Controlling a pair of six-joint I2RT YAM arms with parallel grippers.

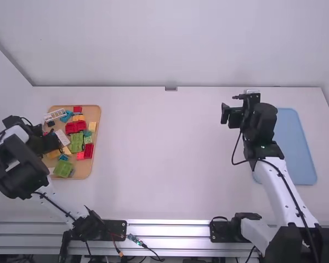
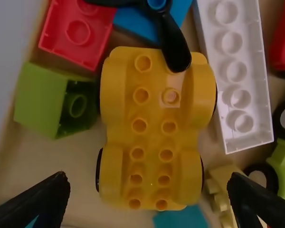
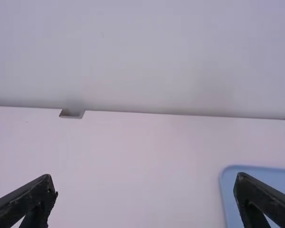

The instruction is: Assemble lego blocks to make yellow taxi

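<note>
My left gripper [image 1: 54,143] is over the left part of the wooden tray of blocks. In the left wrist view, a yellow car base with wheels [image 2: 154,130] lies between and beyond the open fingers of my left gripper [image 2: 147,199], untouched. A black piece [image 2: 175,45] overlaps its far end. Beside it lie a green block [image 2: 42,99], a red block [image 2: 78,31], a white block [image 2: 235,71] and a pale yellow block [image 2: 223,190]. My right gripper [image 1: 225,114] is raised over the table's right half; its fingers stand open with nothing between them in the right wrist view [image 3: 145,194].
The wooden tray [image 1: 95,159] at the left also holds red truck-like pieces [image 1: 75,127], a white rack [image 1: 55,114] and green pieces [image 1: 77,142]. A blue tray [image 1: 299,148] lies on the right, partly behind the right arm. White table surface [image 1: 164,153] lies between the trays.
</note>
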